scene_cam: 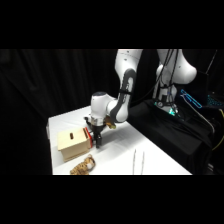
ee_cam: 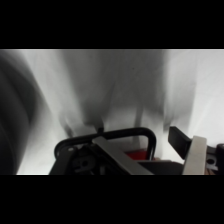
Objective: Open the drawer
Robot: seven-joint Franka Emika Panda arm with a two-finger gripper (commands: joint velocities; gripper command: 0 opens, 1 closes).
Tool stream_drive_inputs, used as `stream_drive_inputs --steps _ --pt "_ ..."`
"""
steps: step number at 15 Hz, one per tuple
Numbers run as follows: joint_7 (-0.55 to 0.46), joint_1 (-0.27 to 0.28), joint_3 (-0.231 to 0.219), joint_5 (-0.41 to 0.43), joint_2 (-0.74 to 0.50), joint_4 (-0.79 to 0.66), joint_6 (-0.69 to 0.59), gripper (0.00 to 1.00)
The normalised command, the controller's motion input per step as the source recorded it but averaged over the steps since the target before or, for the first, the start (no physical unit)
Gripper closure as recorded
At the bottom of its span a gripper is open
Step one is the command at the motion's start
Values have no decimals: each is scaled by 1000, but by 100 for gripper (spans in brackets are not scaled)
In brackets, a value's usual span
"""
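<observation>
The drawer (scene_cam: 89,136) sits at the right end of a small tan wooden box (scene_cam: 71,144) on the white surface (scene_cam: 150,155), showing an orange-red edge. The pincer (scene_cam: 97,141) hangs against it; it is open and does not grip it. A brown patterned object (scene_cam: 83,165) and metal tongs (scene_cam: 138,161) lie nearby.

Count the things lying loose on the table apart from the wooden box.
2. A brown patterned object lies at the table's near edge, in front of the wooden box. Metal tongs lie to its right. The box or the gripper may hide others.
</observation>
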Motion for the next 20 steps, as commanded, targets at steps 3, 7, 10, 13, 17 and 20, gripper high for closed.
stream_drive_inputs --steps 3,7,10,13,17,20 --pt "35 0 -5 -21 -365 -545 217 0" --pt "54 -3 -14 -21 -394 -510 177 0" --pt "65 -10 -14 -18 -392 -443 137 0" --pt "57 -33 15 -10 -372 -382 116 0" --pt "-6 -150 146 20 -259 -272 65 0" --pt "-41 -166 183 43 -260 -277 43 0"
